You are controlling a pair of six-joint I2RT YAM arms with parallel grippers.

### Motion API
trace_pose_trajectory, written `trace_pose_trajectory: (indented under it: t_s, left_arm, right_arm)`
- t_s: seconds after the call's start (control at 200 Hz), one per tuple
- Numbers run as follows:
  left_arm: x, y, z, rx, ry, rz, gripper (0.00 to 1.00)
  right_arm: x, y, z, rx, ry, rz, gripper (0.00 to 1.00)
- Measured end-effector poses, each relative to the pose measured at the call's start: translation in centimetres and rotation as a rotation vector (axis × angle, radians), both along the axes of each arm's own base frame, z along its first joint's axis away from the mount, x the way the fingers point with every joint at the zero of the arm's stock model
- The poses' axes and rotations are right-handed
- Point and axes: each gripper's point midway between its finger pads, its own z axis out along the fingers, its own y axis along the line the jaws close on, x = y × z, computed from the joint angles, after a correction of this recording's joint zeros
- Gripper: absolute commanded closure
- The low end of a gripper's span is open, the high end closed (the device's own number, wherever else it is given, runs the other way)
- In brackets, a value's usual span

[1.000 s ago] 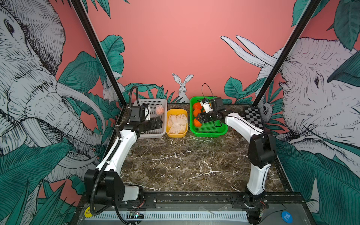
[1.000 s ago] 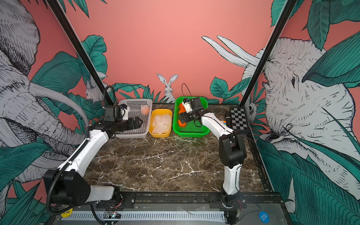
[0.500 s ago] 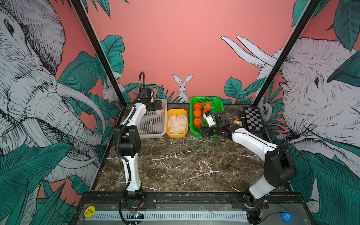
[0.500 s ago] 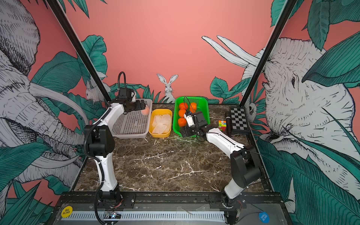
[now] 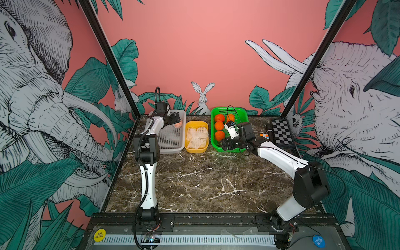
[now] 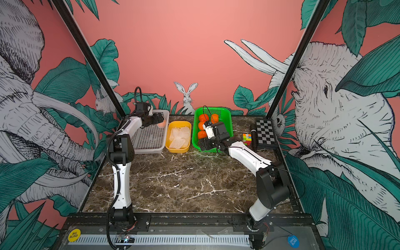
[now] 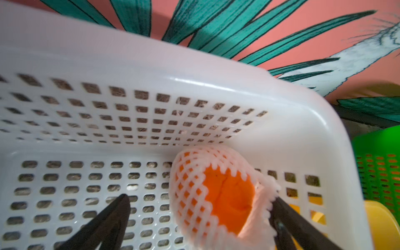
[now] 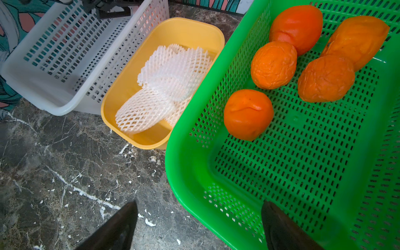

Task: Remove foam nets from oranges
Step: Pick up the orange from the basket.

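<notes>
Here, my left gripper (image 7: 199, 199), jaws apart, straddles the last netted orange (image 7: 227, 194) in the white basket (image 7: 216, 86) left of the yellow tub (image 8: 188, 28), which collects shed nets (image 8: 168, 75). My right gripper (image 8: 199, 203), apart and empty, hovers at the green basket (image 8: 186, 173) of bare oranges (image 8: 248, 114), right of the tub.

Puzzle cube (image 6: 247, 140) near checkerboard (image 6: 265, 134)

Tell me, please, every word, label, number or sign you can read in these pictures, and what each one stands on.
"BIG BLIND": on the yellow round sticker, in the near corner on the robot's left, readable in both top views.
"SMALL BLIND": on the blue round sticker, in the near corner on the robot's right, small but readable.
No other text can be read in any view.
</notes>
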Motion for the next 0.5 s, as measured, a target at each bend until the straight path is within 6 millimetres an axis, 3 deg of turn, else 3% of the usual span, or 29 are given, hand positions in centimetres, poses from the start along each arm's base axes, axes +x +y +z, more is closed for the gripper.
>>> trace_pose_trajectory:
  t_s: [0.35, 0.5]
  left_arm:
    - [1.5, -0.6, -2.0, -0.039, -0.015, -0.004, 0.01]
    - [1.5, -0.6, -3.0, -0.036, -0.002, -0.006, 0.14]
  right_arm:
    - [-0.2, 0.4, -0.3, -0.006, 0.010, 0.009, 0.11]
    - [-0.2, 1.0, -0.3, -0.009, 0.017, 0.020, 0.11]
